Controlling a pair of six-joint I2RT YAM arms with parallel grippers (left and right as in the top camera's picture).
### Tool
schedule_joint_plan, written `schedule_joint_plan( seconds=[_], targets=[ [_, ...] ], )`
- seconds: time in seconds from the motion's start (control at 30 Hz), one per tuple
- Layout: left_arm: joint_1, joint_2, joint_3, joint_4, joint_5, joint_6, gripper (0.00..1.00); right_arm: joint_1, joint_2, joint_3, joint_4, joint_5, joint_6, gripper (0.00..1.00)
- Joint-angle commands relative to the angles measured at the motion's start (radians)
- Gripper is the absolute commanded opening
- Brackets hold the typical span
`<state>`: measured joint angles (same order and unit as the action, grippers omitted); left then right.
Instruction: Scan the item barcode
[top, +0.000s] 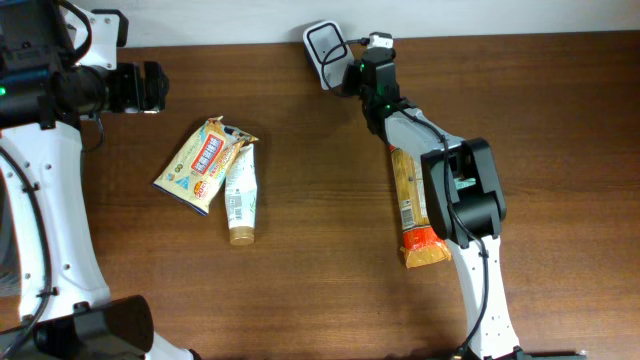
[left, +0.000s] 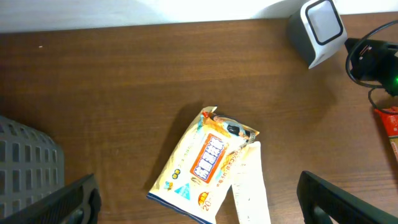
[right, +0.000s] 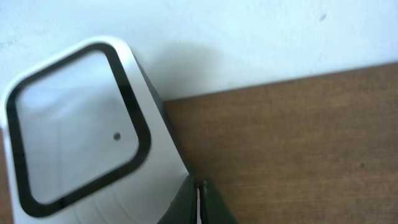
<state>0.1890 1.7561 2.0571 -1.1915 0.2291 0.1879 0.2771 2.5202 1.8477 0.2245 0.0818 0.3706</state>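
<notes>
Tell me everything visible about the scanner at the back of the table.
The scanner is a white, plastic-looking box with rounded corners and a glossy window framed in black. It stands at the table's far edge, window tilted upward. The right end effector is shut right beside its lower corner; whether they touch cannot be told.

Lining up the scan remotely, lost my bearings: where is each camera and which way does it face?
Overhead: above the table, looking straight down at scanner, pouch, tube, orange pack; left arm and right arm show.
Left wrist: low, facing across the table toward pouch and scanner; open fingers at bottom corners.
Right wrist: close against the scanner window; shut fingertips at bottom.
Shared: all three show the scanner.
</notes>
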Motion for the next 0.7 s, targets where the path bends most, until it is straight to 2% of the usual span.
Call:
schedule_joint_plan(
  seconds=[0.0,0.1,0.27,0.37,0.67],
  targets=[
    [0.003,-0.005,0.006,0.001,0.007,0.016,0.99,-0.016,0.031,0.008,0.028,0.008,0.009,0.04],
    [0.003,-0.005,0.006,0.001,0.007,0.016,0.99,-0.029,0.058,0.008,0.075,-0.003,0.01,0.04],
    [0.003,-0.005,0.006,0.001,0.007,0.016,0.99,-0.055,0.071,0.008,0.14,-0.163,0.009,0.04],
    [0.003,-0.005,0.006,0.001,0.007,0.016,0.99,-0.054,0.071,0.008,0.142,-0.281,0.009,0.04],
    [0.003,-0.005,0.006,0.001,0.008,0.016,0.99,-0.052,0.071,0.008,0.118,-0.42,0.04,0.04]
  ],
)
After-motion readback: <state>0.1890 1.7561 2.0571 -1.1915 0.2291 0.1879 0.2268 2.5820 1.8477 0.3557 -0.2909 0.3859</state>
